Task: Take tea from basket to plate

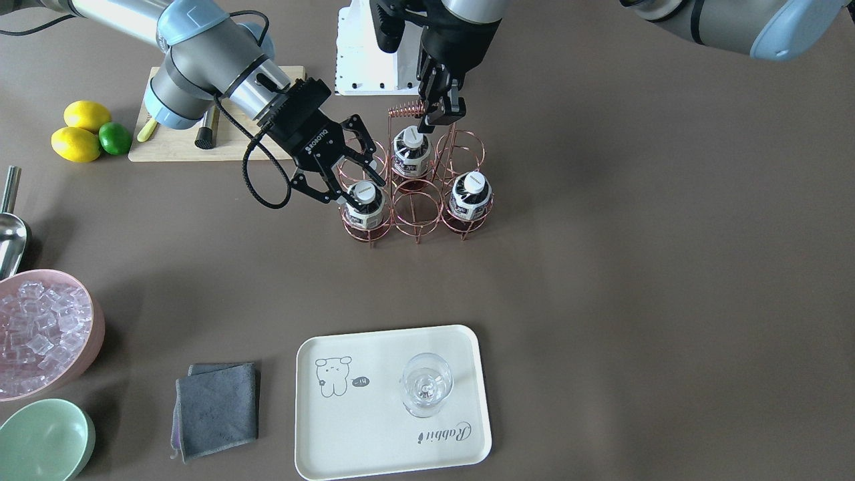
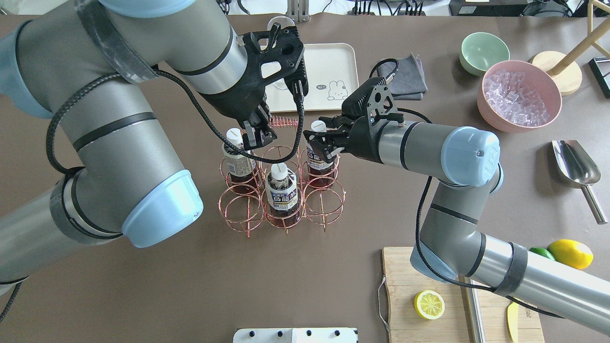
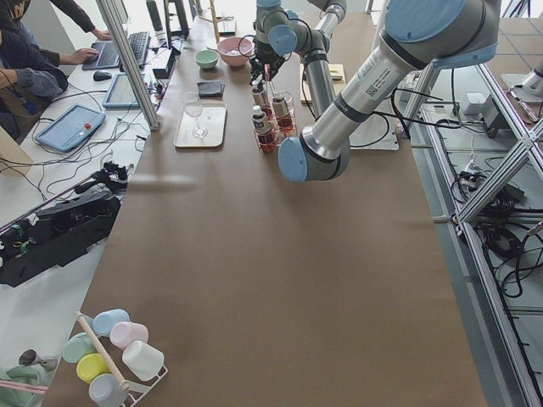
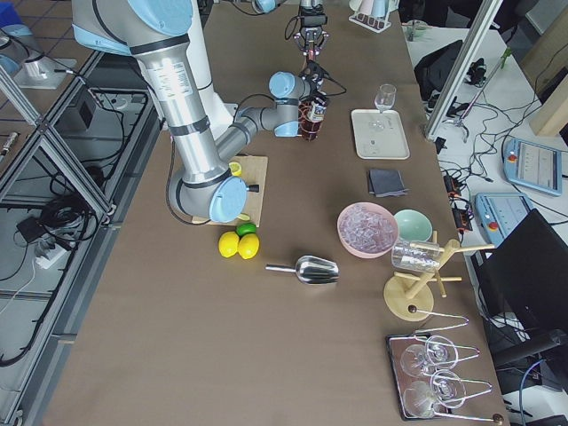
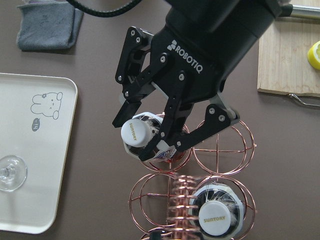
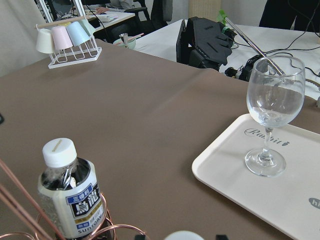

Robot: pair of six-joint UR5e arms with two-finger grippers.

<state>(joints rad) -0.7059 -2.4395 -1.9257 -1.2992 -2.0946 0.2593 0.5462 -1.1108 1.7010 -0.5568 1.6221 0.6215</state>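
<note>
Well apart from the right gripper point(image 1: 363, 192), on its operators' side: a clear stemmed glass point(image 1: 426, 384), a folded grey cloth point(image 1: 215, 409) and a pink bowl of ice cubes point(image 1: 40, 332). Behind the gripper, nearer: a wooden cutting board point(image 1: 174, 143), yellow lemons point(image 1: 75, 144) and a green lime point(image 1: 115, 138).

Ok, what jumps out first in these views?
Both arms meet over the copper wire basket mid-table: the left gripper looks clamped on its coiled handle, the right gripper straddles a corner tea bottle. Nearer the operators, a wine glass stands on the cream tray.
</note>
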